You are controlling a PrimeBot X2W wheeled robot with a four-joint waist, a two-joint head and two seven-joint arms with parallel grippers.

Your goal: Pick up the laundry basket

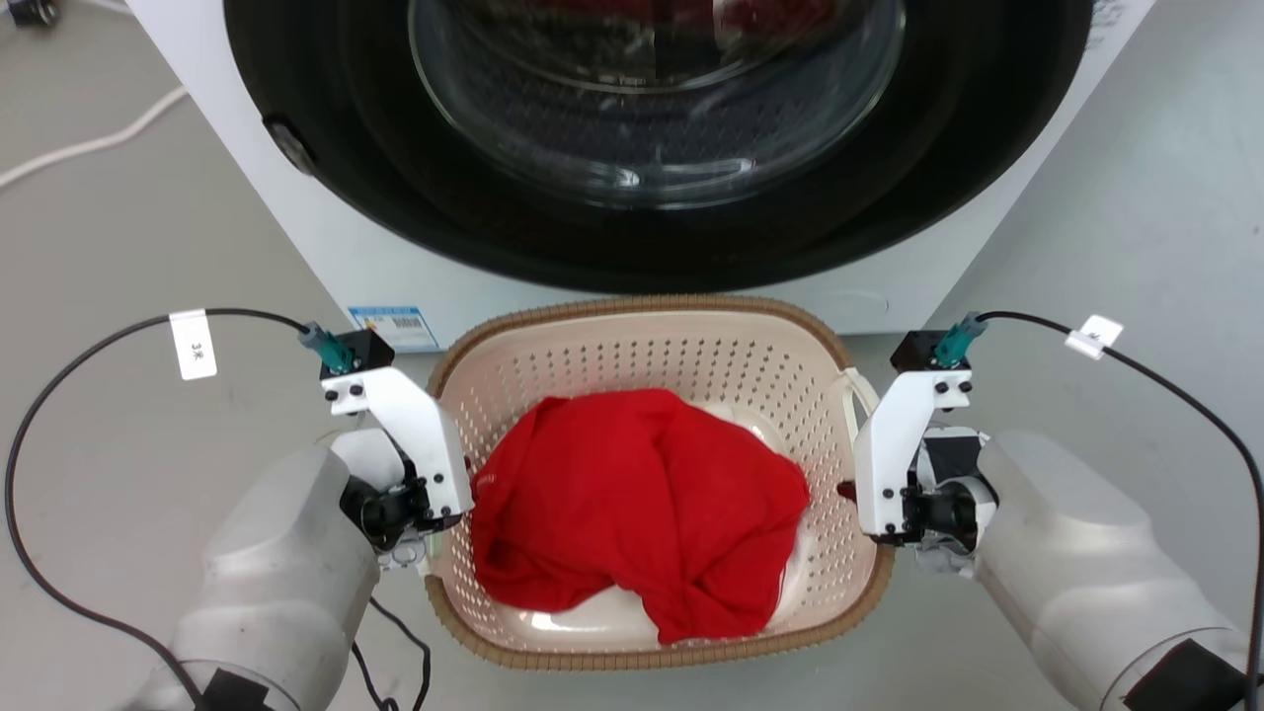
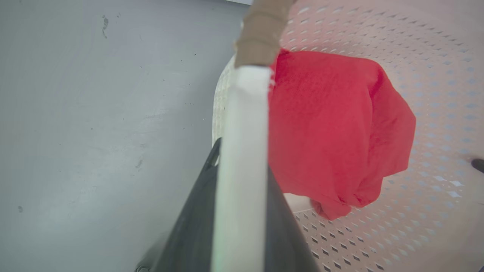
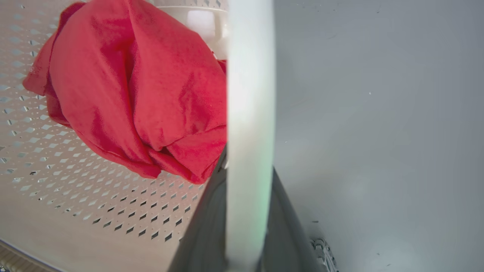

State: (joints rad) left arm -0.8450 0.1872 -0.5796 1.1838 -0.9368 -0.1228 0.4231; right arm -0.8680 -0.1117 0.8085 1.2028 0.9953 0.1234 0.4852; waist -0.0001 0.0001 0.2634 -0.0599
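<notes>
The laundry basket (image 1: 691, 341), cream and perforated with a brown woven rim, lies right in front of me with a red cloth (image 1: 637, 504) heaped inside. My left gripper (image 1: 446, 494) is at the basket's left side. In the left wrist view, the left gripper (image 2: 244, 158) has its two dark fingers shut on the white side handle (image 2: 244, 113). My right gripper (image 1: 855, 490) is at the right side. In the right wrist view, the right gripper (image 3: 249, 162) is likewise shut on the other white handle (image 3: 249, 94). White wrist brackets hide most of the fingers from above.
A white washer (image 1: 326, 247) with a large dark round door (image 1: 652, 128) stands just behind the basket, almost touching its far rim. Black cables (image 1: 59, 385) loop from both wrists. Grey floor (image 1: 128, 227) spreads on both sides, with a white cord (image 1: 94, 143) at the upper left.
</notes>
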